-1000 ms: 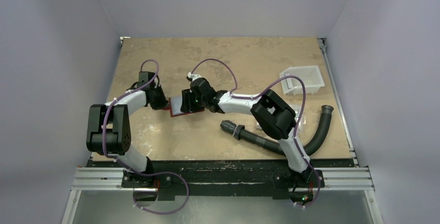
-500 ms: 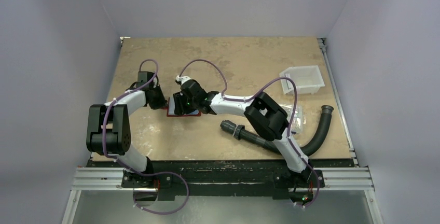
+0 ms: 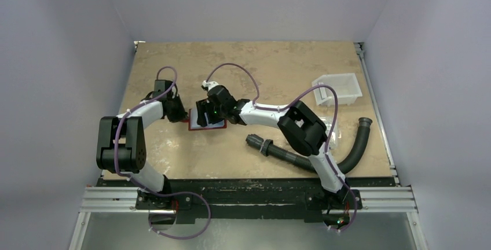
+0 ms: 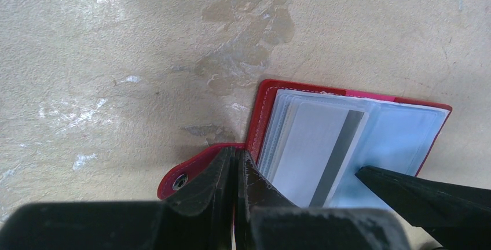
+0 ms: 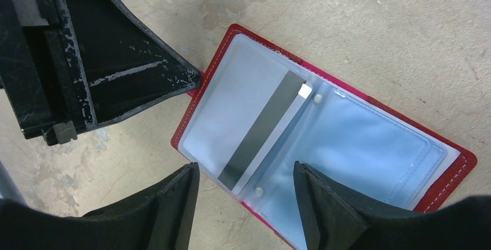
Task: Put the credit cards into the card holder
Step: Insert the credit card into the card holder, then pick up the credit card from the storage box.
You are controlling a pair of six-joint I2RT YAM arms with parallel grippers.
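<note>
— Left gripper [image 4: 236, 163], what state?
— Shut tight, both fingers pressed together on the left edge of the card holder [image 4: 263, 111], right where the closing tab [image 4: 185, 177] with its metal snap sticks out. Pinches the red cover there, low against the table [image 3: 260, 65].
— And the right gripper [image 5: 246, 172]?
— Open, fairly wide, nothing between the jaws. Hangs just over the spread card holder, one fingertip above the left page, the other above the right page. Cannot tell whether either tip touches the plastic.
— Whereabouts of the card holder?
— Left of the table's centre, between the two grippers, lying open with clear sleeves facing up and a red rim showing round the edges.
— Any credit card [image 5: 231, 117] in sight?
— One, pale grey with a dark stripe, lying in the left sleeve, stripe side toward the middle fold, a white corner showing by that fold. Right sleeve pale blue; cannot tell whether holding a card.
— Anything else around?
— Far right, a white tray [image 3: 341, 88]; near right, a black ribbed hose [image 3: 356, 146]. Both well apart from the card holder.
</note>
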